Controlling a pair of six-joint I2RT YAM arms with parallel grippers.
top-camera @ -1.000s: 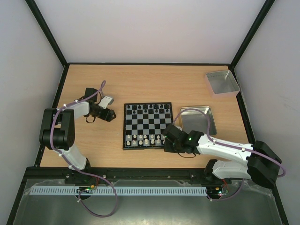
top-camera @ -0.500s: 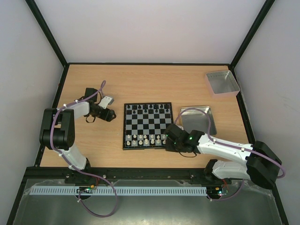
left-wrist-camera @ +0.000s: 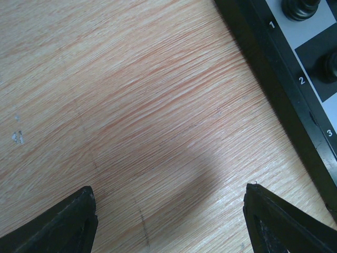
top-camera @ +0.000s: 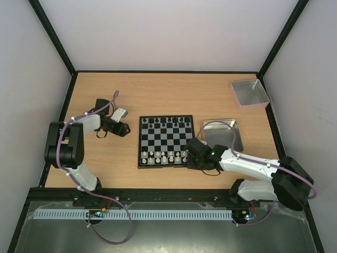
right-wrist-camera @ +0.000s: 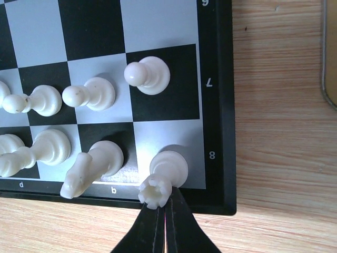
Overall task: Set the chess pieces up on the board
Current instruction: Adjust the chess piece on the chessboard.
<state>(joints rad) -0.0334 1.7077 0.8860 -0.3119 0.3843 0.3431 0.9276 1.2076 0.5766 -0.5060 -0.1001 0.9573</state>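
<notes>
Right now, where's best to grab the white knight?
Probably the head of the knight, from straight above: it stands upright, with the rook and another piece close on either side. Put one finger on the rim side, one toward the pawn.

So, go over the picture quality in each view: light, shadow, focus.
Top view: even, soft light, no glare on the board. Left wrist view: a soft shadow lies on the table, and the black pieces in the corner look blurred. Right wrist view: the white rook is sharp.
</notes>
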